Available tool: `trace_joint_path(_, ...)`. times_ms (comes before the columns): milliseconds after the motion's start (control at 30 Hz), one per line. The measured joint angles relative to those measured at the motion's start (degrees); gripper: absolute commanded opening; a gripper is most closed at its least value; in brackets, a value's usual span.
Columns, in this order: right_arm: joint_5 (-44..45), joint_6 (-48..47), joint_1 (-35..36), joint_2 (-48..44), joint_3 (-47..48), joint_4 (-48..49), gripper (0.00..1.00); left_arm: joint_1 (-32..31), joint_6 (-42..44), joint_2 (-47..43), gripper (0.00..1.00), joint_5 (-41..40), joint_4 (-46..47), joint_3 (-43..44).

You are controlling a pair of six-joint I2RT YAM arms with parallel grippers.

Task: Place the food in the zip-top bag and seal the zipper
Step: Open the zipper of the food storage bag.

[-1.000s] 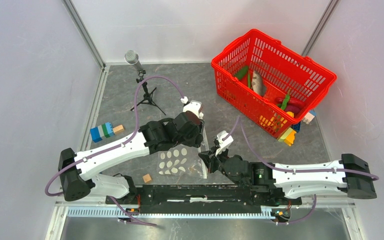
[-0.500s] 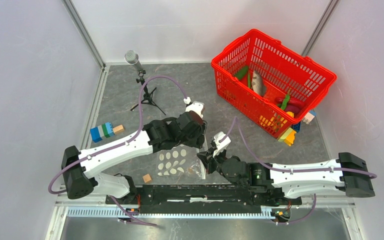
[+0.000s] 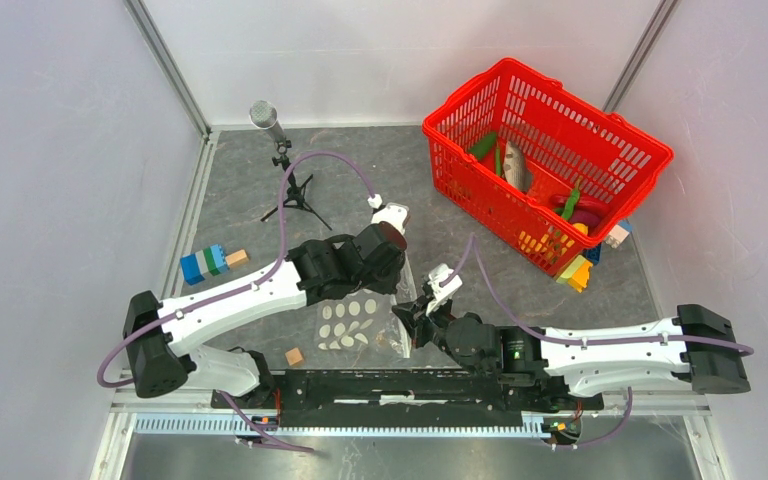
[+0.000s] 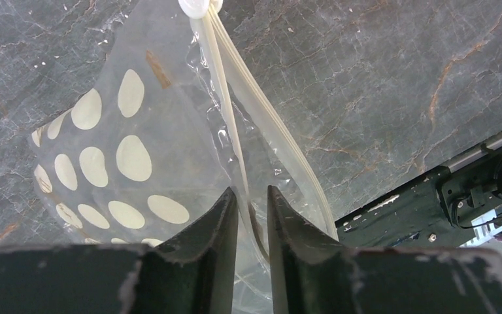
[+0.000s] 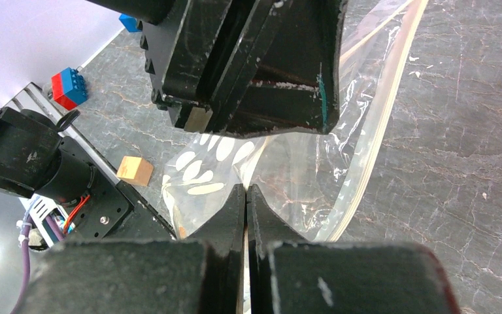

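The zip-top bag (image 3: 348,322), clear with white dots, lies near the front edge between my grippers. My left gripper (image 3: 397,292) is over its right edge. In the left wrist view its jaws (image 4: 251,193) stand a narrow gap apart astride one strip of the zipper (image 4: 225,98), and the other strip bows out to the right. My right gripper (image 5: 246,188) is shut on the bag's edge (image 5: 202,173) just below the left gripper. The food lies in the red basket: a grey fish (image 3: 517,165), green pods (image 3: 484,146) and a magenta aubergine (image 3: 585,212).
The red mesh basket (image 3: 470,195) stands at the back right, with toy blocks (image 3: 580,272) beside it. A microphone stand (image 3: 285,175) is at the back left. Blue-green blocks (image 3: 206,264) and a wooden cube (image 3: 295,356) lie to the left of the bag.
My left gripper has narrowed its jaws over the bag's right edge. My right gripper has edged left with the bag's edge in it.
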Motion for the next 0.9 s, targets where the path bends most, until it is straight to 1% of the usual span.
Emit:
trace_joint_path(67, 0.0, 0.0, 0.0, -0.2, 0.0, 0.4, 0.03, 0.0, 0.0, -0.2, 0.2, -0.2, 0.0, 0.0)
trace_joint_path(100, 0.0, 0.0, 0.0, -0.3, -0.1, 0.6, 0.04, 0.0, 0.1, -0.3, 0.16, -0.2, 0.0, 0.0)
trace_joint_path(133, 0.0, 0.0, 0.0, -0.5, -0.1, 0.8, 0.06, 0.0, 0.1, -0.4, 0.15, -0.3, 0.0, 0.0)
trace_joint_path(167, -0.1, 0.0, 0.0, -0.7, -0.2, 1.0, 0.09, 0.0, 0.0, -0.5, 0.1, -0.3, 0.0, 0.0)
trace_joint_path(200, -0.1, 0.0, 0.0, -0.9, -0.4, 1.3, 0.15, 0.0, 0.1, -0.7, 0.09, -0.3, 0.0, 0.0)
trace_joint_path(233, -0.2, 0.0, 0.0, -1.1, -0.5, 1.6, 0.26, 0.0, 0.1, -0.8, 0.08, -0.3, 0.0, 0.0)
trace_joint_path(267, -0.3, 0.0, 0.0, -1.3, -0.7, 1.9, 0.33, 0.0, 0.1, -0.9, 0.08, -0.4, 0.0, 0.0)
trace_joint_path(367, -0.6, 0.4, 0.0, -2.5, -1.2, 2.0, 0.48, 0.0, 0.2, -1.2, 0.08, -1.2, 0.0, 0.0)
trace_joint_path(500, 1.2, 1.1, 0.0, -7.4, -2.0, 0.0, 0.5, 0.0, 0.3, -2.6, 0.08, -2.5, 0.0, -0.2)
trace_joint_path(567, 3.0, 2.0, 0.0, -10.0, -1.9, -1.8, 0.56, 0.0, 0.6, -3.8, 0.08, -3.2, 0.1, -0.8)
trace_joint_path(633, 4.9, 3.5, -0.7, -11.7, -1.8, -4.6, 0.58, 0.0, 1.0, -5.0, 0.08, -3.3, 0.0, -1.3)
trace_joint_path(733, 5.0, 5.0, -3.2, -11.3, -1.5, -7.5, 0.61, 0.0, 1.9, -6.6, 0.08, -3.2, 0.3, -2.0)
trace_joint_path(900, 0.9, 6.3, -7.7, -7.3, -1.5, -7.5, 0.61, 0.0, 2.7, -7.2, 0.09, -3.1, 0.6, -2.1)
